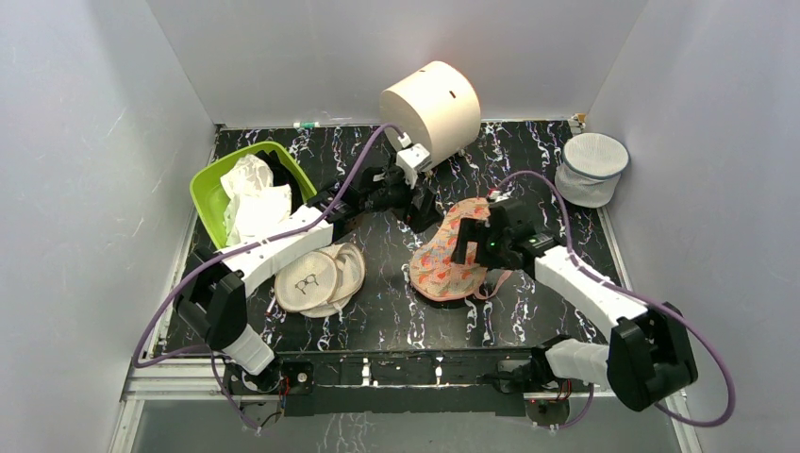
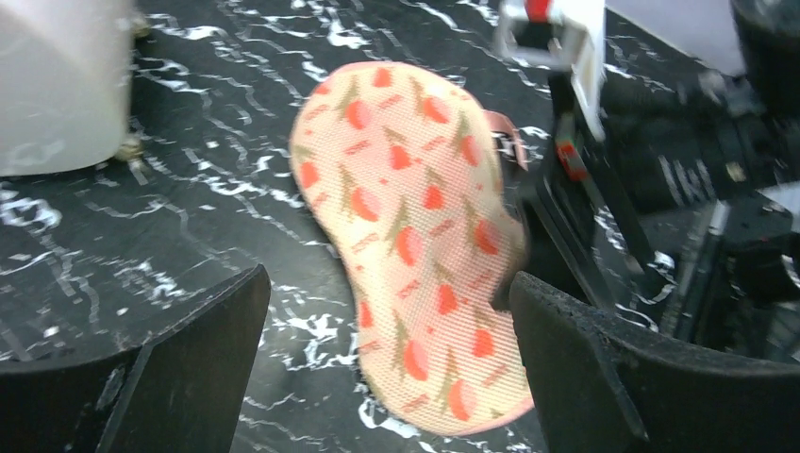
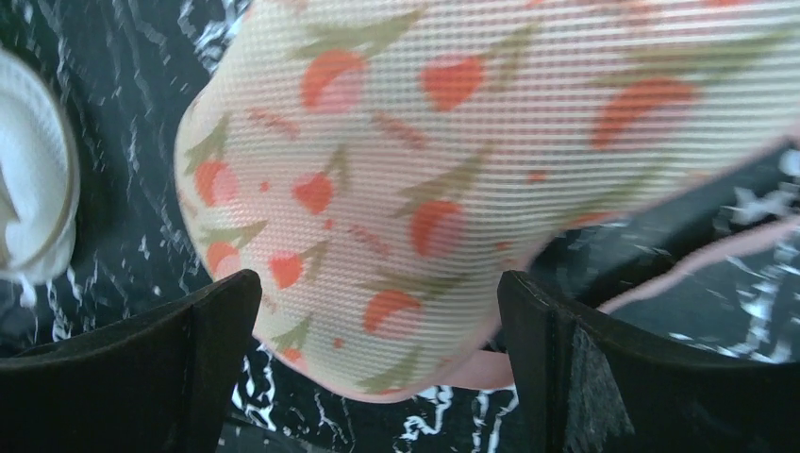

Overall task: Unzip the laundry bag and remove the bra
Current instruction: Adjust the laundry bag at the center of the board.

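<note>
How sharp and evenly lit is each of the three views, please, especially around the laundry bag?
Top external: even, soft light, sharp, the laundry bag clearly outlined. Left wrist: bag and table look slightly smeared. Right wrist: the bag fills most of the frame, its mesh weave blurred.

Black marbled bench (image 1: 387, 307) carries laundry bag (image 1: 443, 260) centre, green bin (image 1: 209, 193) and beige discs (image 1: 311, 280) left. Cream drum (image 1: 431, 109), mesh basket (image 1: 591, 170) behind.
</note>
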